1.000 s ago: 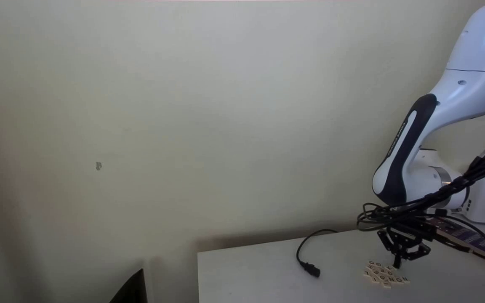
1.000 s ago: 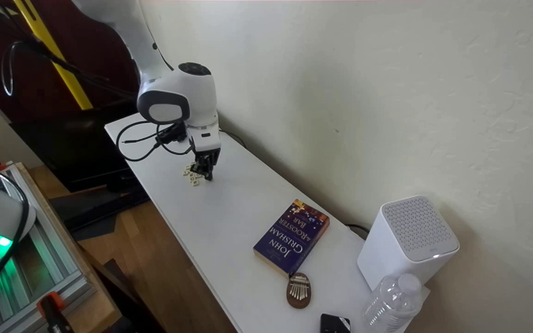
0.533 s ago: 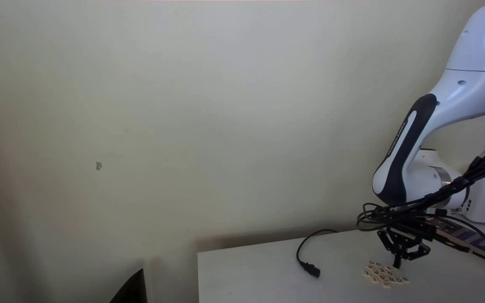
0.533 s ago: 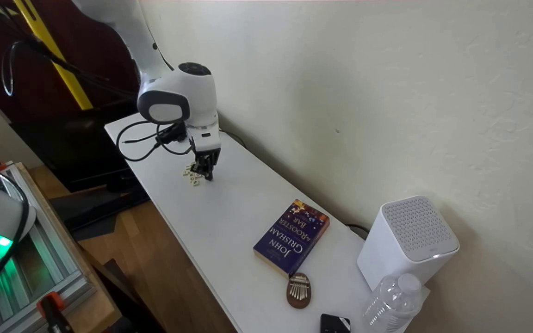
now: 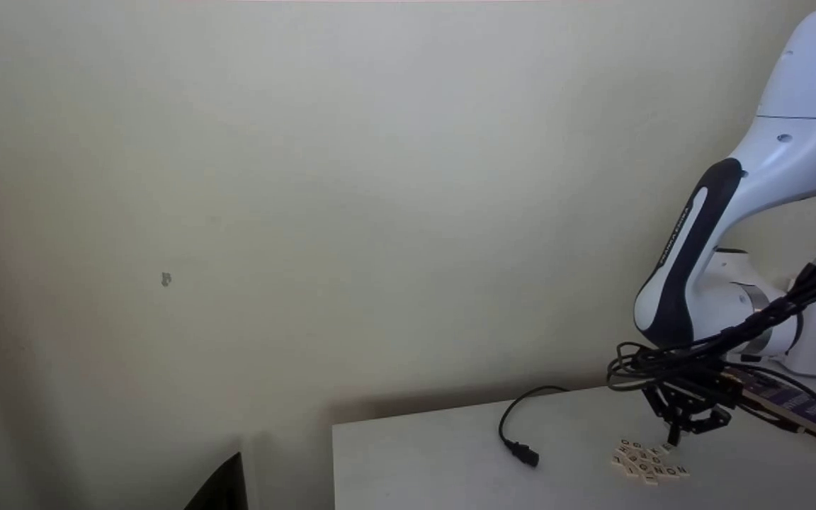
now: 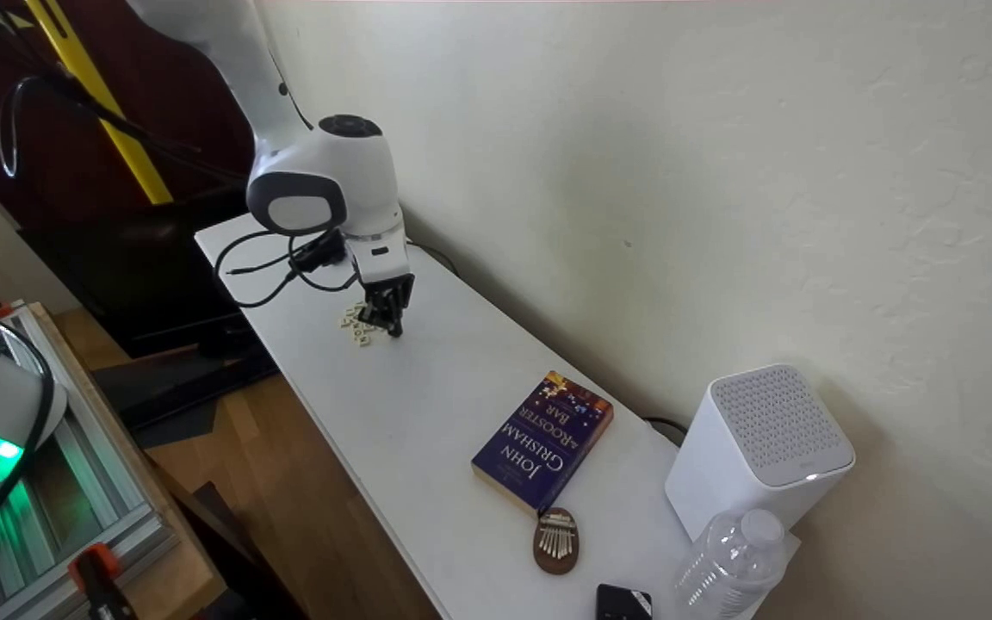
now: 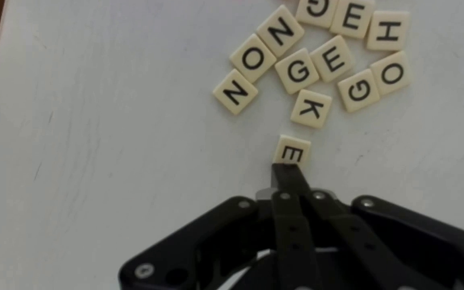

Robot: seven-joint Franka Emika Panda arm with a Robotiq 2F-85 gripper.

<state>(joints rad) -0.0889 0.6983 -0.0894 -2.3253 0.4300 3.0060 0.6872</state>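
Observation:
My black gripper (image 7: 287, 166) is shut, its fingers pressed together with nothing visible between them. Its tips overlap the lower edge of a cream letter tile marked E (image 7: 292, 151) lying flat on the white table; whether they touch it, I cannot tell. Just beyond that lies a K tile (image 7: 311, 108), with a gap between the two. Further off are several more tiles in short rows, among them an N tile (image 7: 235, 92), a G tile (image 7: 297, 71) and an H tile (image 7: 388, 31). In both exterior views the gripper (image 5: 674, 438) points down beside the tile group (image 6: 360, 329).
A blue book (image 6: 543, 439) lies on the table, a brown thumb piano (image 6: 556, 541) at its corner. Near the wall stand a white box (image 6: 759, 439) and a clear bottle (image 6: 733, 564). A black plug cable (image 5: 523, 453) lies beyond the tiles. Cables hang from the arm.
The gripper has shifted slightly to the right in both exterior views during the last half second. A tile beside the fingertips now shows that was covered before. The gripper has stayed shut.

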